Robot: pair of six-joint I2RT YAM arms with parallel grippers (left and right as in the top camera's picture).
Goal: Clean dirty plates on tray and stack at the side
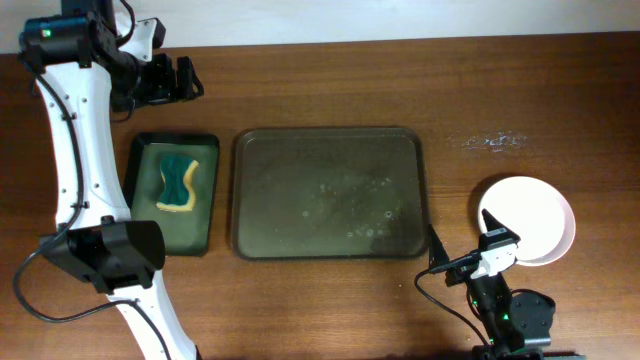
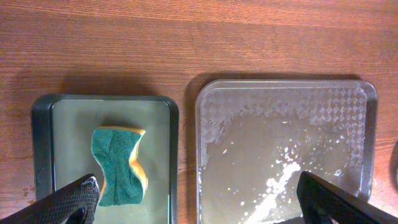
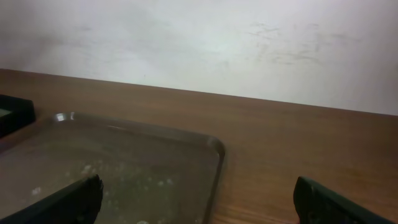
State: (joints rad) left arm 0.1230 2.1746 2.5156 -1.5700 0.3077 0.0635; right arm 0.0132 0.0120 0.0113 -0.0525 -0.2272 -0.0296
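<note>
The large dark tray [image 1: 330,140] lies mid-table with no plate on it, only wet soapy specks. It also shows in the left wrist view [image 2: 211,99] and the right wrist view [image 3: 214,149]. The white plates [image 1: 527,215] sit stacked on the table right of the tray; the top one looks clean, and I cannot tell how many there are. My left gripper [image 1: 185,78] is open and empty at the far left, above the small tray; in its wrist view [image 2: 199,196] nothing is between the fingers. My right gripper [image 1: 462,238] is open and empty, between the tray's near right corner and the plates, and likewise in its wrist view [image 3: 199,193].
A narrow black tray with a green inside [image 1: 205,215] lies left of the large tray and holds a green and yellow sponge [image 1: 178,185], also seen in the left wrist view [image 2: 118,165]. A faint white smear [image 1: 490,141] marks the wood at the far right.
</note>
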